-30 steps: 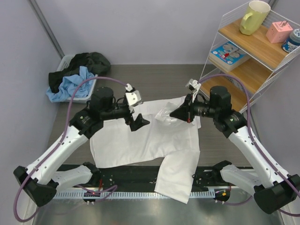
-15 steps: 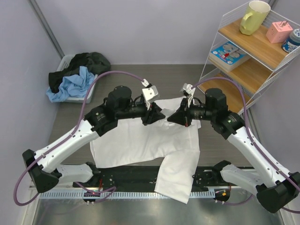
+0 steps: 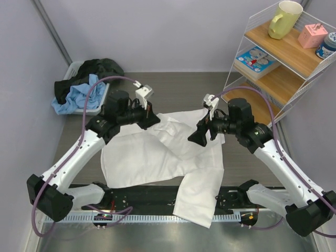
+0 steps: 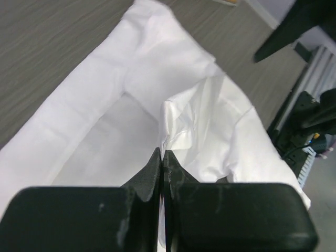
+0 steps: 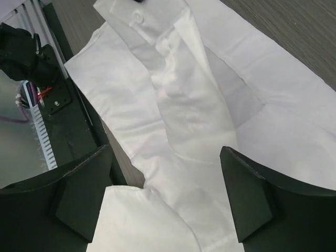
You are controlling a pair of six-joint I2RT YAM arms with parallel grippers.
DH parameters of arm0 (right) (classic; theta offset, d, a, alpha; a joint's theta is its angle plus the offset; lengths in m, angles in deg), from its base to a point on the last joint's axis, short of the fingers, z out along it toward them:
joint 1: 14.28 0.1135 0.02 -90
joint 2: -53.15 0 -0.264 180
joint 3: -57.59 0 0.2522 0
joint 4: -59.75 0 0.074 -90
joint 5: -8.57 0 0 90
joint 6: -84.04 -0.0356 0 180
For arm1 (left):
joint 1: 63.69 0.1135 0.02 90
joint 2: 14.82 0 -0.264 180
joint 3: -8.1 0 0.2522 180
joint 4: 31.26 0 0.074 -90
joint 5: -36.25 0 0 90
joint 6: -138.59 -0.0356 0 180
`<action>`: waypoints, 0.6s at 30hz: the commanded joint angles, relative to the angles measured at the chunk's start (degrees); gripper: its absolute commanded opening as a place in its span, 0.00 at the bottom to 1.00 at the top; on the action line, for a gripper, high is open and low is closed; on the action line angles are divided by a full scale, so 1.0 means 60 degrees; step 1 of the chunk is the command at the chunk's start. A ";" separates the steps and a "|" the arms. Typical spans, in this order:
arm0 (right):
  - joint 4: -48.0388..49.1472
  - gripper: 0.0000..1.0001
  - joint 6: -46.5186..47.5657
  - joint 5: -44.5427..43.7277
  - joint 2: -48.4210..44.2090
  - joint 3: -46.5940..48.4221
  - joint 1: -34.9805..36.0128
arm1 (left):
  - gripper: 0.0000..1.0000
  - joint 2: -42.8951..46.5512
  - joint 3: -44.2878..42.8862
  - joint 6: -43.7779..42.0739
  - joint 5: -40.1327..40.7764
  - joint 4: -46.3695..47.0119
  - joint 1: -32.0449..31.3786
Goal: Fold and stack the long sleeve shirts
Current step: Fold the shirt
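A white long sleeve shirt (image 3: 142, 157) lies spread across the middle of the table, and one sleeve (image 3: 197, 199) hangs over the front edge. My left gripper (image 3: 153, 120) is shut on a fold of this shirt near its far edge and holds it high above the table. In the left wrist view the jaws (image 4: 163, 155) meet, with white cloth (image 4: 184, 121) pinched at their tips. My right gripper (image 3: 195, 138) hovers open over the shirt's right side. Its two fingers (image 5: 84, 194) stand wide apart above the cloth (image 5: 184, 105) with nothing between them.
A grey bin (image 3: 97, 105) at the back left holds dark and blue garments (image 3: 79, 94). On the right, a wire shelf (image 3: 278, 68) carries a yellow mug, a pink box and a book. A black rail (image 3: 157, 197) runs along the near edge.
My left gripper went to the shirt's middle, shut on the cloth and drew it back to the left. My right gripper let go of the cloth and opened.
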 commanded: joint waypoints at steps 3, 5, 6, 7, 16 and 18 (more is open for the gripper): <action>-0.0524 0.92 0.0769 -0.0234 0.1500 0.1105 -0.1031 | 0.00 -0.0540 0.0475 0.0079 -0.0319 -0.0406 0.1525; -0.0744 0.92 0.1004 -0.0030 0.2335 0.1370 -0.1441 | 0.00 -0.0687 0.0636 -0.0227 -0.0363 -0.0333 0.1965; -0.0803 0.92 0.1107 -0.0029 0.2613 0.1646 -0.1863 | 0.00 -0.0731 0.0753 -0.0302 -0.0349 -0.0333 0.2082; -0.0832 0.91 0.1152 0.0000 0.3210 0.1780 -0.2056 | 0.00 -0.0790 0.0812 -0.0390 -0.0407 -0.0333 0.2345; -0.0702 0.61 0.1167 -0.1007 0.6188 0.3552 -0.3010 | 0.00 -0.0016 0.0697 -0.2673 -0.3520 -0.1880 0.2919; -0.0555 0.57 0.1123 -0.1345 0.6628 0.3947 -0.3025 | 0.00 0.0597 0.0419 -0.3084 -0.4361 -0.2308 0.2758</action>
